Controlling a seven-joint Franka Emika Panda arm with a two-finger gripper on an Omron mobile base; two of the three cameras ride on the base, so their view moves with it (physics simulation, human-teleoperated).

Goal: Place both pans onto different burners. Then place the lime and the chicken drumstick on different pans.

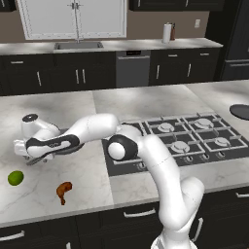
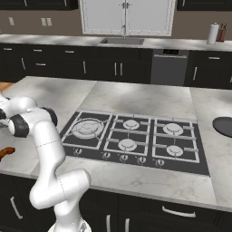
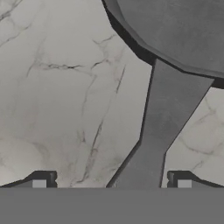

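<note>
Glossy white rounded arm (image 1: 160, 170), dark joints, black-banded wrist

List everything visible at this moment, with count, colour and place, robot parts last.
Grey pan: 1, mid-grey, on the marble counter left of the cooktop, under the hand; its handle runs between the fingertips.
Dark pan: 1, almost black, on the counter right of the cooktop.
Lime: 1, bright green, on the counter near its front edge, far left.
Drumstick: 1, orange-brown, on the counter right of the lime.
Cooktop: 1, black with light grey grates, set in the counter.
Burners: 5, pale metal, none holding a pan.
Sink: 1, grey, back counter.
Paper towel roll: 1, white, back counter.
Gripper: 1, dark tips, open, astride the grey pan's handle.
</note>
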